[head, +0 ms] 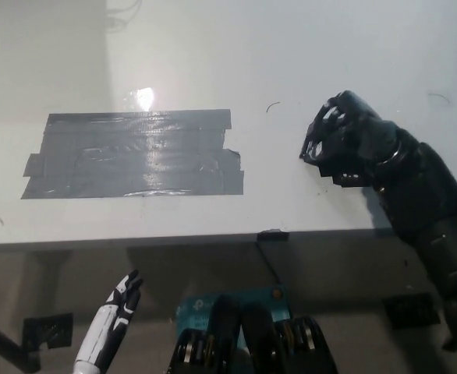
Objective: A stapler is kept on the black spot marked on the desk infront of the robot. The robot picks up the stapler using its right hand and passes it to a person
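Observation:
The grey tape patch (135, 154) lies on the white desk (213, 62), left of centre, with nothing on it. A black stapler is at my right hand, mostly covered by it. My black right hand (344, 144) hovers over the desk's right side, well right of the patch, with its fingers curled in toward the palm. They close around the stapler. My white left hand (110, 326) rests low at the lower left, below the desk's front edge, fingers extended and holding nothing.
The desk's front edge (174, 240) runs across the picture, with a small black tab (274, 234) at its middle. Below it, dark tape pieces (47, 331) lie on the floor at left, and more at right (412, 310).

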